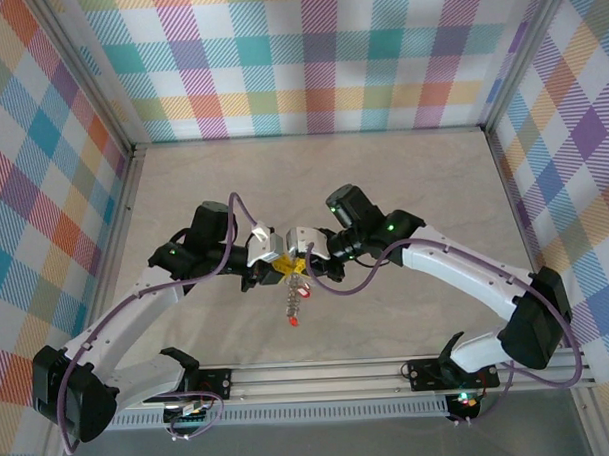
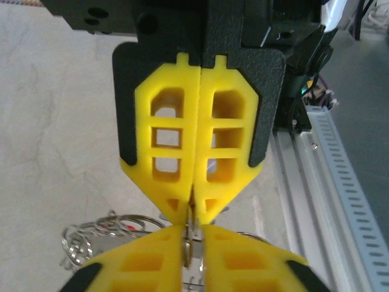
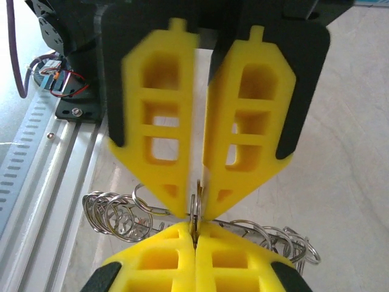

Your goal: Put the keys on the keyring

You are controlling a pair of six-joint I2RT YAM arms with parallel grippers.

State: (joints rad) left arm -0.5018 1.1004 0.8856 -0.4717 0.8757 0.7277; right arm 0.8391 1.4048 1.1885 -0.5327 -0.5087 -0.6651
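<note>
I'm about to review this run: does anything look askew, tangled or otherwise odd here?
Nothing is spilled or broken. One oddity: the left gripper and right gripper are tip to tip at the same thin loop of the keyring, whose other loops bunch in a tangle on either side.

keyring point(image 3: 115, 213): silvery linked loops, pinched at 1 spot, hanging down
keys point(image 1: 291, 322): red head dangling at lowest end
</note>
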